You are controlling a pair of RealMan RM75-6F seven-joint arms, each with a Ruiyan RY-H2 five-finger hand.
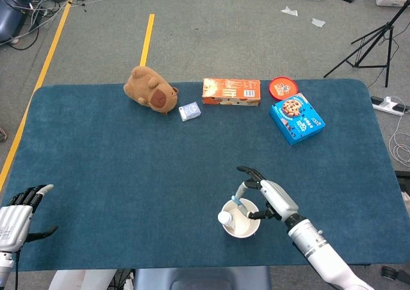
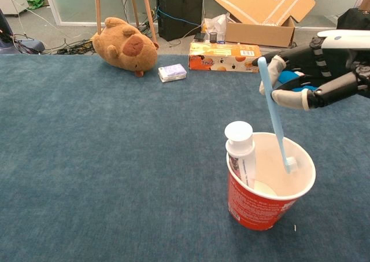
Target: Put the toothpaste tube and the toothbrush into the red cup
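Head view: red cup [image 1: 241, 219] near the front edge of the blue table [image 1: 115, 168], toothpaste tube [image 1: 225, 219] upright inside at its left wall. Right hand [image 1: 269, 199] just right of the cup, fingers pinching the toothbrush [image 1: 239, 204] handle above the rim. Left hand [image 1: 16, 221] at the front left corner, fingers spread, holding nothing. Wide bare cloth between both hands and the far row: plush toy [image 1: 150, 89], small box [image 1: 189, 111], orange carton [image 1: 231, 91], red lid [image 1: 282, 86], blue cookie box [image 1: 296, 118].

Chest view: toothbrush [image 2: 276, 115] tilted, bristle end below the rim against the right inner wall of the cup [image 2: 269, 181]; tube cap [image 2: 239, 136] above the rim. Right hand [image 2: 315, 77] high at right, fingertips [image 2: 272, 65] clamping the handle top.
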